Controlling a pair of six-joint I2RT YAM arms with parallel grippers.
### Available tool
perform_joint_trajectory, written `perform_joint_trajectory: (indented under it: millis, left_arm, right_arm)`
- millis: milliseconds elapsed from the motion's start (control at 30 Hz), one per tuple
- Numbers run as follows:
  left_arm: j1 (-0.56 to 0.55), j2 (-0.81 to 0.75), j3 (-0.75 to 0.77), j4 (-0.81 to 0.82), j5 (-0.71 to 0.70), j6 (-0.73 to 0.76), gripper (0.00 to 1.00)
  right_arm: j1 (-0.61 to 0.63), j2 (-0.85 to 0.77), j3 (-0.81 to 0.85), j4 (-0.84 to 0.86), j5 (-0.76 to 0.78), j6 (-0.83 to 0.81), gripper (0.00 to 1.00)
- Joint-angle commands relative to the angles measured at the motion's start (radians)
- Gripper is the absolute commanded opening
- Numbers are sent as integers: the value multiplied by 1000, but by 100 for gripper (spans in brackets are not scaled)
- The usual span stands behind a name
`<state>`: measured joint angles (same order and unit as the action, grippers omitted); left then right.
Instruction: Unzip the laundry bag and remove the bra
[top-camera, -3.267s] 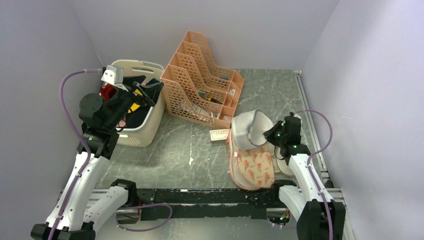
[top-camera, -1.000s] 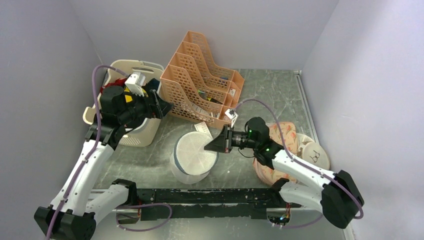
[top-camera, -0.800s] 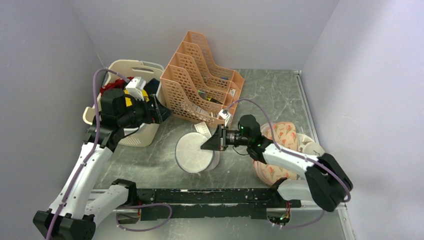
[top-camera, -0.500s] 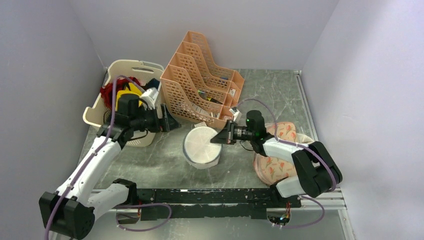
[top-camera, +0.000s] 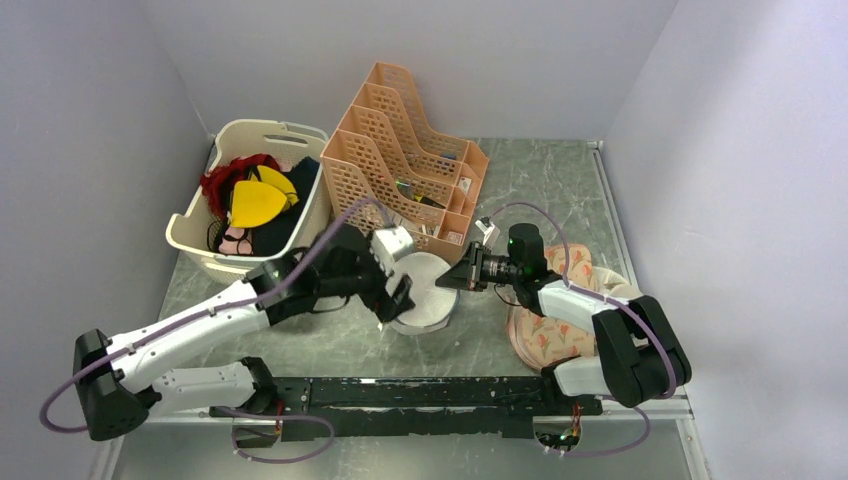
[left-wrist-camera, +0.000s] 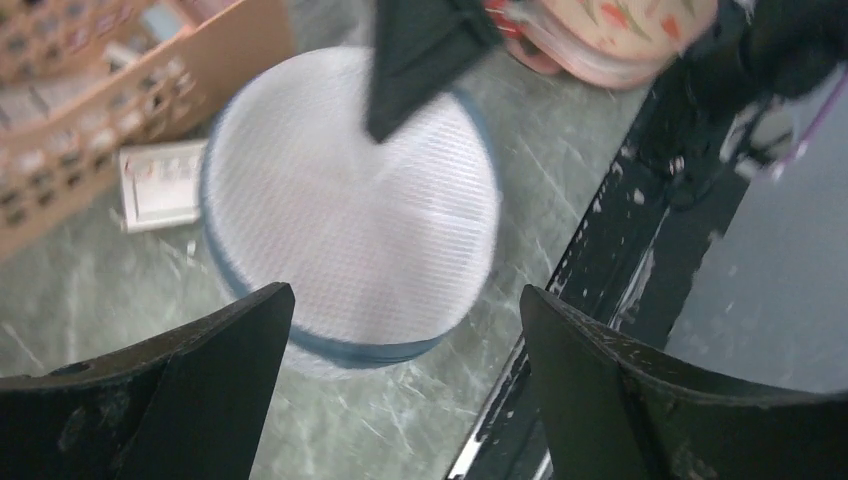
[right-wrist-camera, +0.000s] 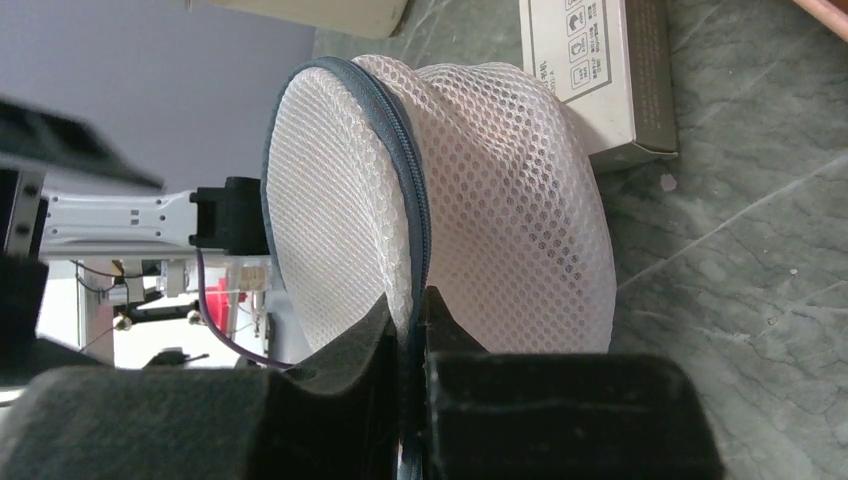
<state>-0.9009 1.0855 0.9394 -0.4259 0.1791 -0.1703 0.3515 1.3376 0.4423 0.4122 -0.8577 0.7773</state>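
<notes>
Mid-table, the right gripper (right-wrist-camera: 408, 305) pinches the zipped rim of the laundry bag (top-camera: 428, 292) — the left gripper (top-camera: 394, 299) hangs just beside it, fingers spread wide.

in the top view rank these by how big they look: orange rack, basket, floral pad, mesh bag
1. Orange rack and basket: about alike, too close to rank.
2. Floral pad, partly hidden.
3. Mesh bag, clearly smallest.
</notes>
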Motion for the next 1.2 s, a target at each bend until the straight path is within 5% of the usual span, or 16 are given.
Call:
perform_joint_trajectory:
  millis: [0,333,433,767,933,1167]
  left_arm:
    - [-200,-51,-27,84,-225,335,95]
    - [-518,123,-164,188,-556,711,96]
    - [-545,174,-200,256,-657,740,82]
    - [-559,180,-230,313,-686,724,44]
    - [-558,189,-193,272,-681,680,10]
    - [-479,108,-137,185,-534,519,7]
  right_arm:
    - [-7,-10,26,4,6,16,2]
    - [-6,-61,11,51,11,75,2]
    - [-3,-78,10,51,4,80,2]
    - [49,-90,27,-3,22,40,2]
    - [90,-81,67,-89,63,-27,3]
    - [90,-281,128,-432,389,-240,50]
